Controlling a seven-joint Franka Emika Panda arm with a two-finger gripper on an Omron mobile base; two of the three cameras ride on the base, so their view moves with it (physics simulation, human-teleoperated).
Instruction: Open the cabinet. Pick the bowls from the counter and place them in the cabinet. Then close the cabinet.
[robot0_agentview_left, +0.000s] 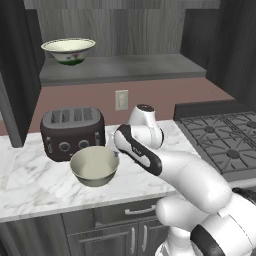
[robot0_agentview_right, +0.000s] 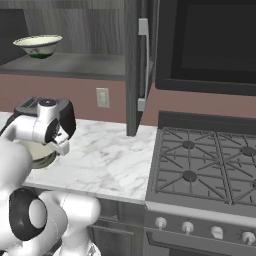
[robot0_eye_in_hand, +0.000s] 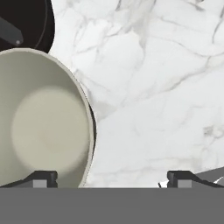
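Looking from the left base view, the small bowl (robot0_agentview_left: 68, 50) sits on the shelf inside the open cabinet (robot0_agentview_left: 125, 67). The big bowl (robot0_agentview_left: 94, 166) stands on the white surface (robot0_agentview_left: 30, 180), just in front of the toaster (robot0_agentview_left: 72, 131).

From the right base view, the cabinet door (robot0_agentview_right: 140, 65) hangs open.

In the hand view, the claw (robot0_eye_in_hand: 111, 178) has its tips wide apart, holding nothing. One tip (robot0_eye_in_hand: 41, 178) is over the big bowl's inside, the other over the bare surface.

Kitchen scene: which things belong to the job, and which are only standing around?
Job:
cabinet, open
small bowl, on its shelf
large bowl, on the counter
gripper, open beside the large bowl

Standing around:
toaster
stove
wall outlet
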